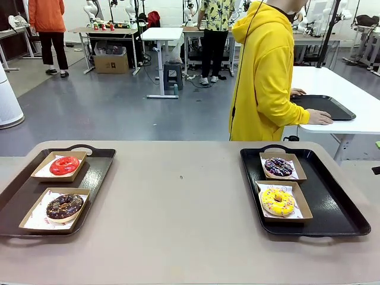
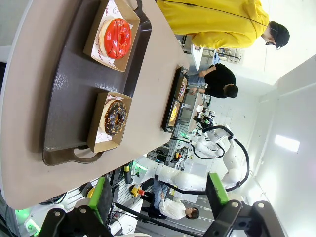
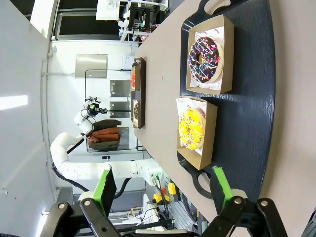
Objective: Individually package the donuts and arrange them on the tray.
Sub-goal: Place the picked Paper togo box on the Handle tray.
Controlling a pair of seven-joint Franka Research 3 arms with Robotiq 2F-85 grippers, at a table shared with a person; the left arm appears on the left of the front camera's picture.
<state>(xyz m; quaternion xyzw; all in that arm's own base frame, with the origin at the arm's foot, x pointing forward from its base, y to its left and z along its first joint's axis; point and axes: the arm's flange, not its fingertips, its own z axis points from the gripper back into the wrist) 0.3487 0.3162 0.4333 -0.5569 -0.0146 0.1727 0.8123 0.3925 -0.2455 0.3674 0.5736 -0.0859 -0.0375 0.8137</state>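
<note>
Green-padded left gripper [image 2: 160,197] and right gripper [image 3: 163,190] gape wide, holding nothing; beyond their fingers, 4 boxed ring donuts [image 1: 65,206] could get squashed by a clumsy pinch.

Four donuts [image 1: 64,165] lie boxed, two per tray [image 1: 98,172].

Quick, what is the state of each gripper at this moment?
Left gripper: open, holding nothing.
Right gripper: open, holding nothing.
</note>
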